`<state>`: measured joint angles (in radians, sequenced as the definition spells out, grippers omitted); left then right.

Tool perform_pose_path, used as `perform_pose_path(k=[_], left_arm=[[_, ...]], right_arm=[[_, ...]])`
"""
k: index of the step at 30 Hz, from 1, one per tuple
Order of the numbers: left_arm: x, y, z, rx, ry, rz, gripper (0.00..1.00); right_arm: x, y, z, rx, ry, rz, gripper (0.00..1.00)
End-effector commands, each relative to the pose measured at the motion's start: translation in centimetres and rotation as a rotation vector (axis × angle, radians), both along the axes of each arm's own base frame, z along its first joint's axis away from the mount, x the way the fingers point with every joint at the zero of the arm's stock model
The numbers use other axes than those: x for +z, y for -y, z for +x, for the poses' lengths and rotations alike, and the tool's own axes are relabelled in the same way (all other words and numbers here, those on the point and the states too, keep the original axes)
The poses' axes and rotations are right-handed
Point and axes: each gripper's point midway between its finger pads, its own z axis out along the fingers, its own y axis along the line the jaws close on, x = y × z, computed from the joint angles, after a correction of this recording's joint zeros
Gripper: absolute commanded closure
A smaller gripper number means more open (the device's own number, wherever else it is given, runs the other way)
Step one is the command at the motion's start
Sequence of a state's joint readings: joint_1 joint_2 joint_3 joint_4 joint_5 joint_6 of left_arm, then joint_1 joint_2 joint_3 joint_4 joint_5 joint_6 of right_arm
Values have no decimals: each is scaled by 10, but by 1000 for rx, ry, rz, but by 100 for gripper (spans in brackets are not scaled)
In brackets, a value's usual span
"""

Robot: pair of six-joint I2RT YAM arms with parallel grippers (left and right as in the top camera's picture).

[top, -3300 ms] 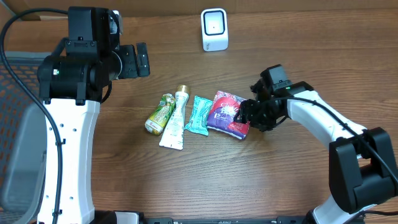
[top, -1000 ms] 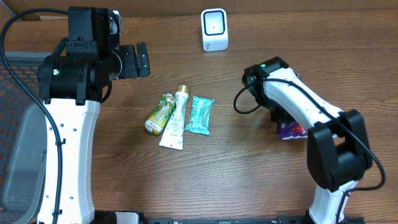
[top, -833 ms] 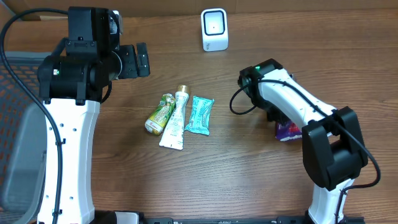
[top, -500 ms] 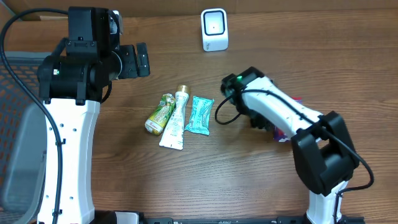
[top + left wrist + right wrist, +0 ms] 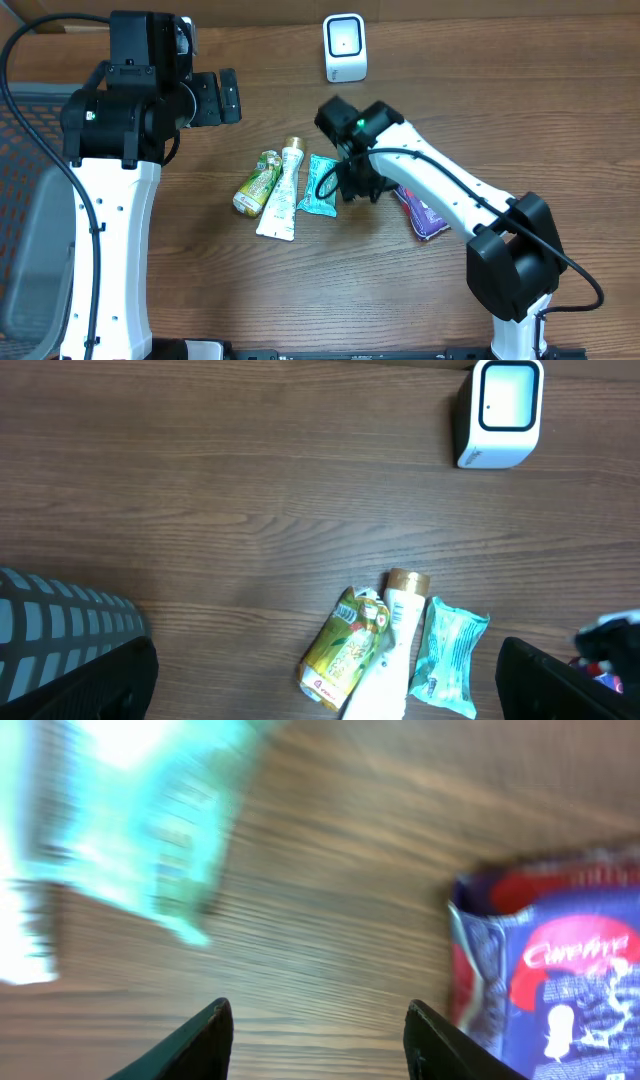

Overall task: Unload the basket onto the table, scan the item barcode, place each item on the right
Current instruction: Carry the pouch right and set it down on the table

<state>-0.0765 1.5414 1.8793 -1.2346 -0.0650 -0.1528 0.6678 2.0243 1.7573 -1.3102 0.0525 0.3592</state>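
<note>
Several packaged items lie mid-table: a green pouch (image 5: 257, 182), a white tube (image 5: 280, 190), a teal packet (image 5: 322, 185) and a purple snack packet (image 5: 420, 210). The white barcode scanner (image 5: 345, 47) stands at the back. My right gripper (image 5: 357, 186) hangs low between the teal and purple packets, open and empty. In the right wrist view its gripper (image 5: 317, 1005) has bare wood between the fingers, with the teal packet (image 5: 140, 820) upper left and the purple packet (image 5: 545, 960) at right. My left gripper (image 5: 215, 97) is raised at the back left, open wide and empty.
A grey mesh basket (image 5: 20, 130) sits at the table's left edge, also in the left wrist view as the basket (image 5: 60, 620). That view looks down on the scanner (image 5: 498, 412), the green pouch (image 5: 345, 650) and the teal packet (image 5: 448, 655).
My right gripper opened and let go of the purple packet on the right side of the table. It then swung left to beside the teal packet. The left arm has not moved.
</note>
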Motion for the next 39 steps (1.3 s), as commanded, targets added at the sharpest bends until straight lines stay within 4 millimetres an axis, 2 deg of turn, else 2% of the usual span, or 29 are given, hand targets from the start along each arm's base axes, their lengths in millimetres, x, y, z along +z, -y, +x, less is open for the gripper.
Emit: perform_pose_path(k=[1, 4, 7, 11, 12, 14, 15, 18, 20, 24, 29, 31, 35, 39], left_arm=[[2, -4, 3, -2, 5, 21, 1], [2, -4, 3, -2, 5, 21, 0], [2, -4, 3, -2, 5, 21, 0], [2, -4, 3, -2, 5, 21, 0], [2, -4, 3, -2, 5, 21, 0], [2, -4, 3, -2, 5, 21, 0], [2, -4, 3, -2, 5, 21, 0], [2, -4, 3, -2, 5, 21, 0], [2, -4, 3, -2, 5, 21, 1], [2, -4, 3, -2, 5, 21, 0], [2, -4, 3, -2, 5, 21, 0], [2, -4, 3, -2, 5, 21, 1], [2, -4, 3, -2, 5, 21, 1], [2, -4, 3, -2, 5, 21, 1]], right_arm=[[60, -4, 23, -20, 91, 155, 44], [96, 23, 43, -101, 154, 209, 42], [117, 60, 54, -104, 179, 255, 38], [116, 109, 55, -188, 107, 283, 34], [114, 116, 54, -216, 84, 307, 34], [107, 115, 51, -243, 31, 392, 38], [100, 112, 50, -247, 7, 422, 41], [73, 103, 45, -243, -31, 420, 43], [54, 86, 36, -212, -70, 449, 43], [16, 57, 8, -138, -144, 451, 43], [-20, 40, -33, -69, -237, 395, 47], [-36, 47, -45, -77, -253, 320, 48], [-66, 93, -55, -262, -227, 59, 50], [-76, 119, -64, -332, -225, -58, 51]])
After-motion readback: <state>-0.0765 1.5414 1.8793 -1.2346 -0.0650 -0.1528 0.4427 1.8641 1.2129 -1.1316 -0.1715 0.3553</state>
